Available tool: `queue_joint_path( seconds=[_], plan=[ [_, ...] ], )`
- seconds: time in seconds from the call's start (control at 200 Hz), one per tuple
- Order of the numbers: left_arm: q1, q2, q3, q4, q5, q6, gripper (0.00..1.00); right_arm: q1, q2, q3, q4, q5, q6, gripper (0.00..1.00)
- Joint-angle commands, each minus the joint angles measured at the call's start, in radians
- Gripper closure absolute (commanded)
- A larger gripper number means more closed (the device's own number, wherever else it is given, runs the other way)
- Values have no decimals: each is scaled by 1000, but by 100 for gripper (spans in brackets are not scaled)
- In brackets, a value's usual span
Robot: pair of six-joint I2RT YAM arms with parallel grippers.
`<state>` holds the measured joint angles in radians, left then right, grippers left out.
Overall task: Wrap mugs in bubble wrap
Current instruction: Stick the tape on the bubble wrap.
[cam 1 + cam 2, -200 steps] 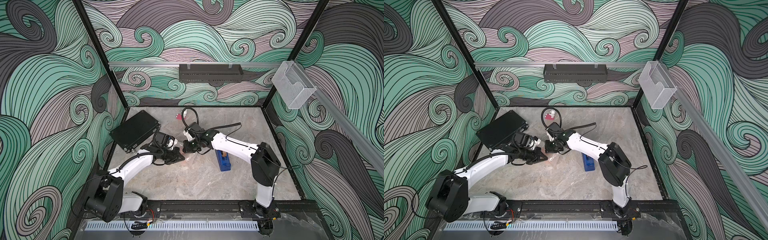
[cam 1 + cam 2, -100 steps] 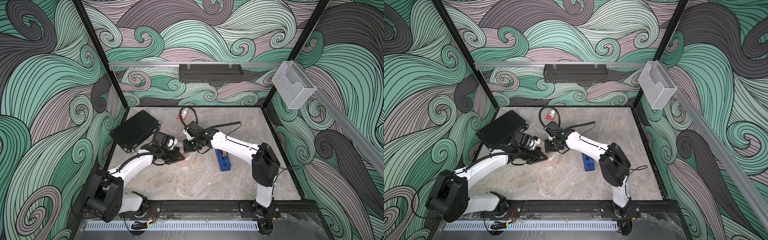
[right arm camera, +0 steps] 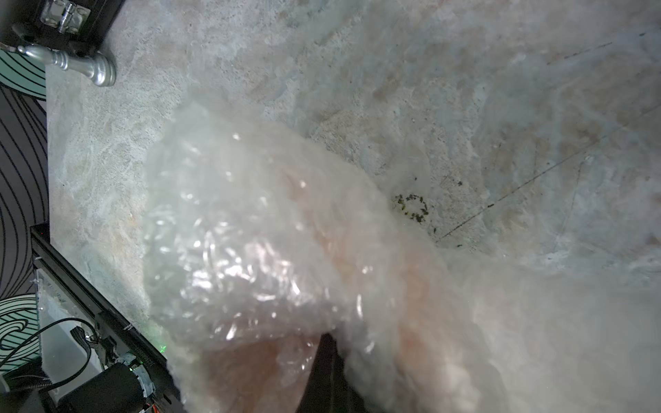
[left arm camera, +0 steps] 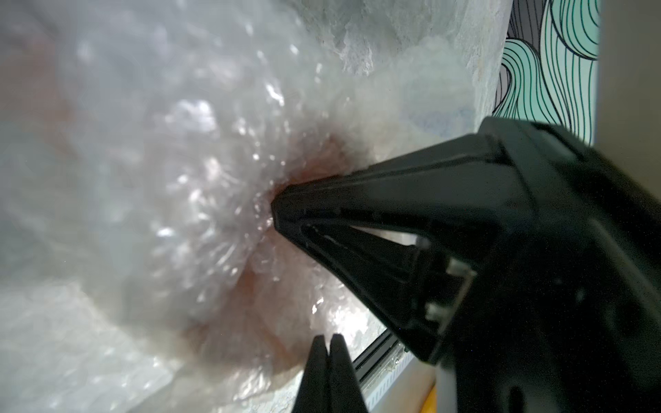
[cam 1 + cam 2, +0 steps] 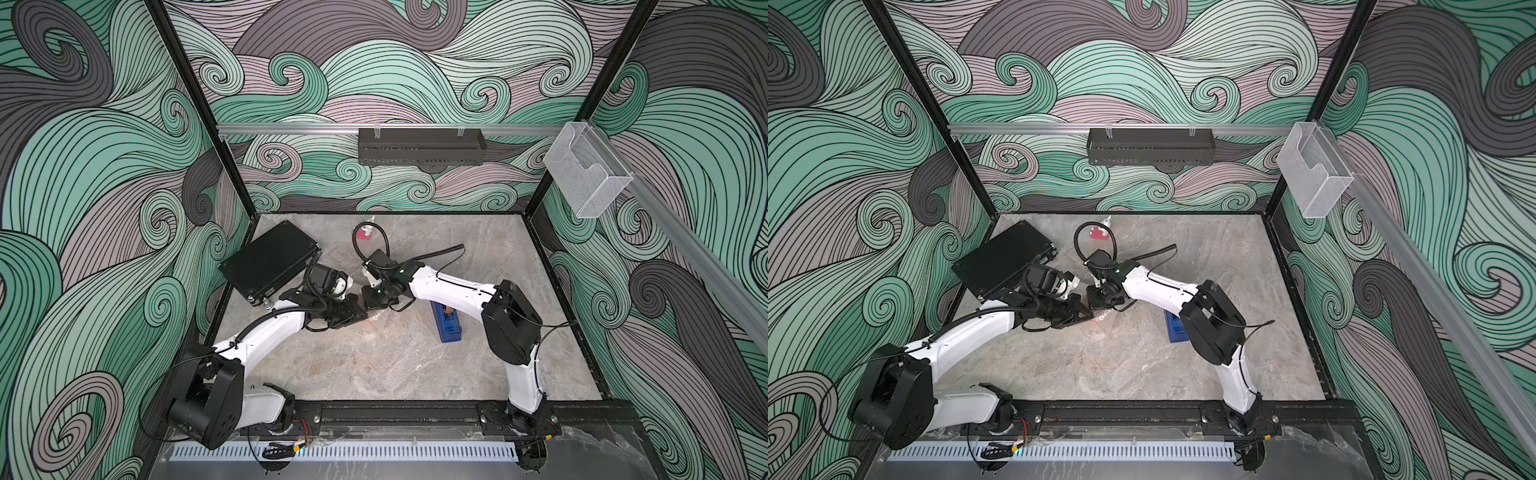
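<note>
Both arms reach inward from the front rail, elbows bent, wrists low and angled toward each other. The left gripper [image 5: 359,314] and right gripper [image 5: 371,303] meet almost tip to tip. Both have their jaws pressed together, fingers [image 4: 318,372] touching along their length.

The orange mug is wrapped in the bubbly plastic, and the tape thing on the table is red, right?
Almost. The tape dispenser is blue, not red; a top view shows it. The orange mug is indeed wrapped in the bubble wrap.
</note>
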<state>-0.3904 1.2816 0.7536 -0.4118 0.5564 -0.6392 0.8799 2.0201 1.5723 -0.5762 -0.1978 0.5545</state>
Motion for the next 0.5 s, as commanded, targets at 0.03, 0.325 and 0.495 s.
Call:
queue_joint_path(
  seconds=[0.03,0.325,0.495],
  plan=[
    [-2,-43,-27,-113,-112,-1,95,1,10,11,-50,26,-7,100],
    [-47,-25,-31,-75,-102,-27,94,2,-2,11,-49,11,-4,100],
    [-55,15,-52,-54,-124,-25,94,4,-57,13,-36,5,-2,100]
  ],
)
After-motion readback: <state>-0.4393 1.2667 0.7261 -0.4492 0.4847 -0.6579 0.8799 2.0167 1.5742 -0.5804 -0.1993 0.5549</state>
